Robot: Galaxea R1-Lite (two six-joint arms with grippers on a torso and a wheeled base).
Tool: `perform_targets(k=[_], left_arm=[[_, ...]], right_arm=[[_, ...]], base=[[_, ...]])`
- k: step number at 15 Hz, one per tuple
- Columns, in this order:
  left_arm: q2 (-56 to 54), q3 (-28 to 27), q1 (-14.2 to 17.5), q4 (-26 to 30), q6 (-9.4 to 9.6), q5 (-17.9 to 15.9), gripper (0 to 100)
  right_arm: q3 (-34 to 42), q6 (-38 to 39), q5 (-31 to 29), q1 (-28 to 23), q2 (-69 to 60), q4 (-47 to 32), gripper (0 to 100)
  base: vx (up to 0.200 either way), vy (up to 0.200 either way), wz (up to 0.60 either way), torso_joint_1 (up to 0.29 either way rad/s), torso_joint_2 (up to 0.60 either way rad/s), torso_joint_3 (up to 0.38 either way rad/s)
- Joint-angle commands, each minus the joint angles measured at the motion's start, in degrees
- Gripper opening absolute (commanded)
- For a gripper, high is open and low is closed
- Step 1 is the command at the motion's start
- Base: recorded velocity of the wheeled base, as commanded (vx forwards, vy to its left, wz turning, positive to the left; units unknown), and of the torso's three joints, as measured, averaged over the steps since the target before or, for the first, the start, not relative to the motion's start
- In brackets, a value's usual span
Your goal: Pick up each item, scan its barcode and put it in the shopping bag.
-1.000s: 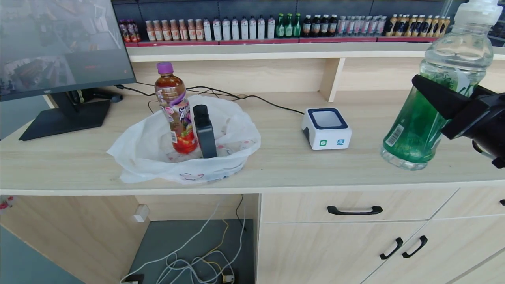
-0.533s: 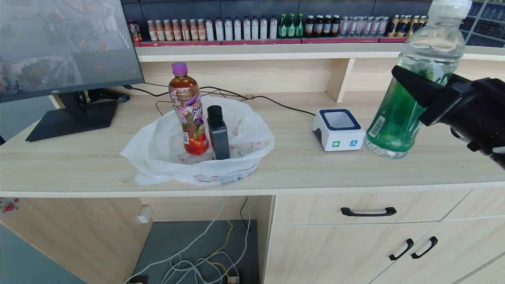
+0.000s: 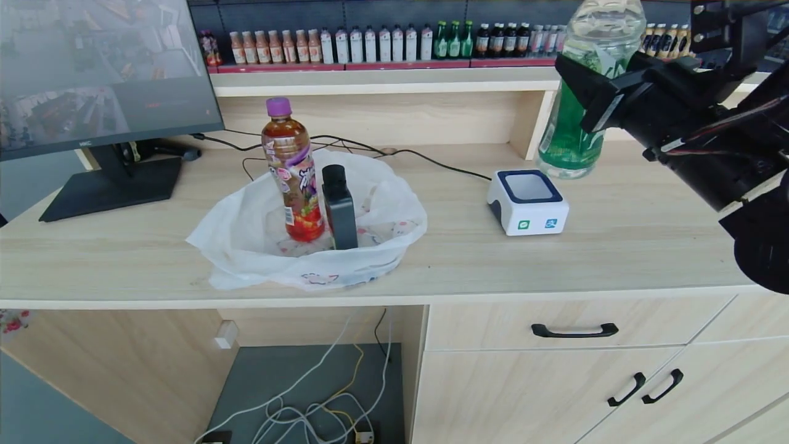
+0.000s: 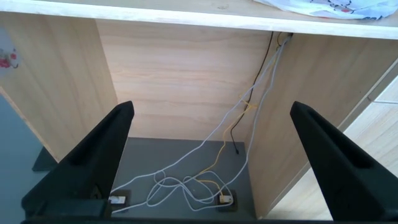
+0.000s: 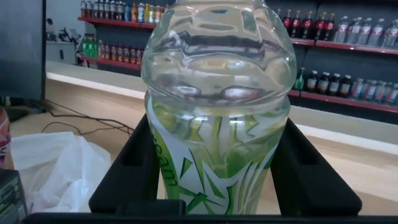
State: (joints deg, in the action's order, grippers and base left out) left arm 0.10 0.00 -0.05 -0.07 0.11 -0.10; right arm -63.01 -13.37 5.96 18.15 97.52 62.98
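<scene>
Swung leftward, the clear green-filled bottle [image 3: 568, 140] stays clamped by the right end effector [image 5: 216, 143].

Soft, even light is falling from overhead on the tabletop [image 3: 616, 246], and the shopping bag [image 3: 246, 246], well left of the right tool [image 3: 585, 80], is casting only a faint shadow. Pale highlights are glinting on the clear top of the green bottle [image 3: 567, 142] in that tool. The monitor [image 3: 92, 68], farther left, is mirroring the room. Beyond the left tool [image 4: 211, 112], the recess [image 4: 186, 74] is lying dimmer.
</scene>
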Motion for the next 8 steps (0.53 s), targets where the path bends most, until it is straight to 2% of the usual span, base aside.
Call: perform_targets(k=[1, 8], left_arm=[[-0.01, 0.00, -0.04, -0.01, -0.02, 0.01, 100], [-0.01, 0.00, -0.04, -0.01, -0.11, 0.01, 100]], right_arm=[[-1.85, -3.68, 0.81, 0.04, 2.85, -1.98, 0], [-2.20, -21.17, 4.06, 0.04, 4.96, -2.68, 0]], base=[[0.000, 0.000, 0.00, 0.000, 0.00, 0.000], [0.000, 0.000, 0.00, 0.000, 0.00, 0.000]])
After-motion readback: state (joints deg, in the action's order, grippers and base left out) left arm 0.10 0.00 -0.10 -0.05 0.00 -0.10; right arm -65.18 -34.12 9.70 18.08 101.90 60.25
